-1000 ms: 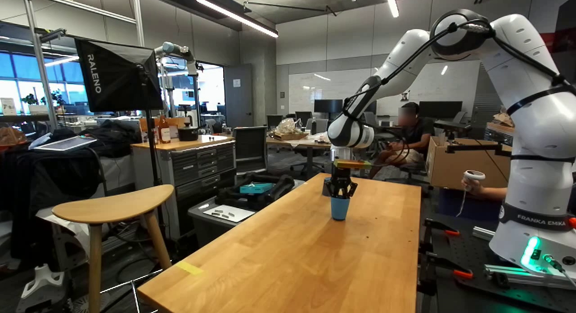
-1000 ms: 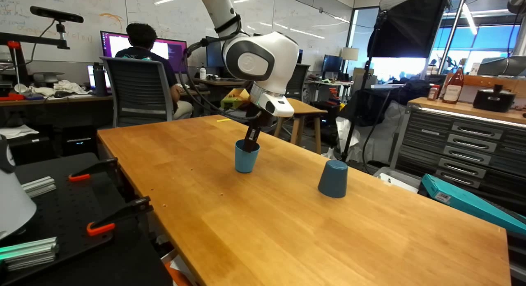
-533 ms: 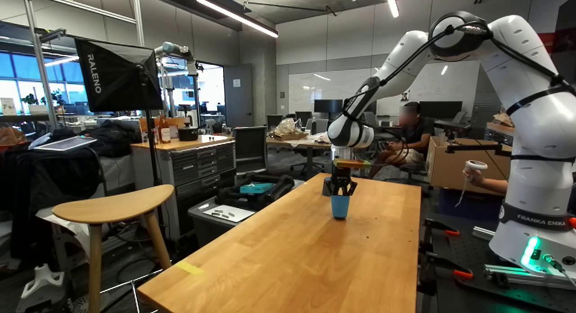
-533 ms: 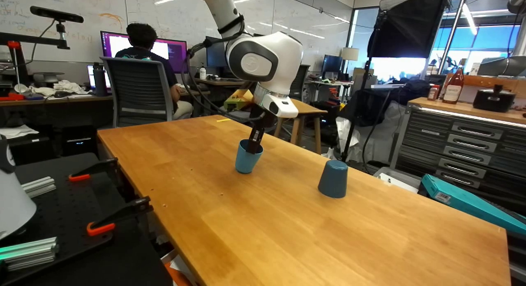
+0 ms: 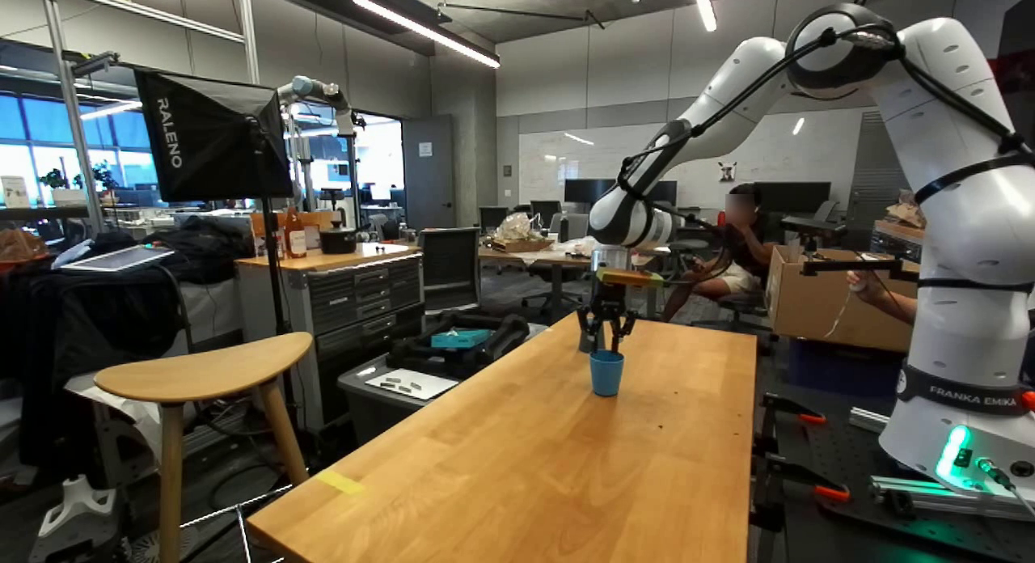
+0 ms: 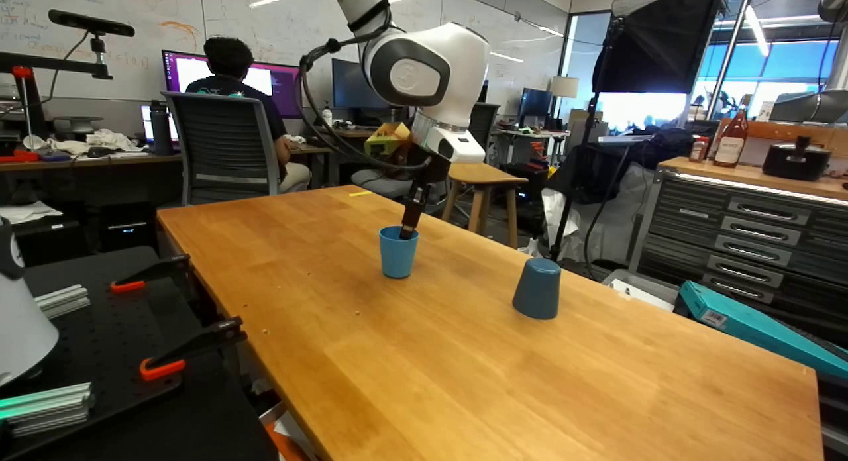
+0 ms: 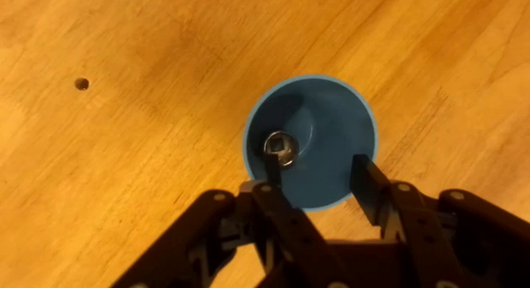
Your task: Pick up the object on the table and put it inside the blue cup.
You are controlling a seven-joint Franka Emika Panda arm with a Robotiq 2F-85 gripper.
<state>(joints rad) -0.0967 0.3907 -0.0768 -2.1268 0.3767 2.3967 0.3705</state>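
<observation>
The bright-blue cup [image 5: 606, 377] stands upright on the wooden table in both exterior views [image 6: 397, 257]. In the wrist view I look down into the cup [image 7: 339, 118]. A small shiny metal socket [image 7: 282, 148] with a square hole lies inside it, at the left of the cup's floor. My gripper [image 7: 316, 159] is open, its two black fingers apart with nothing between them. In both exterior views the gripper [image 5: 606, 346] points down at the cup's mouth, with the fingertips [image 6: 407, 234] at about rim height. The exterior views do not show the socket.
A darker blue cup [image 6: 538, 289] stands upside down on the table [image 6: 464, 368], partly behind the gripper in an exterior view [image 5: 589, 340]. Clamps [image 6: 199, 345] grip the table edge by the robot base. A stool [image 5: 202, 367] stands beyond the table.
My gripper has risen from deeper in the blue cup, and its fingers have spread apart. The cup leaned half a second ago and now stands upright. The darker cup has not moved.
</observation>
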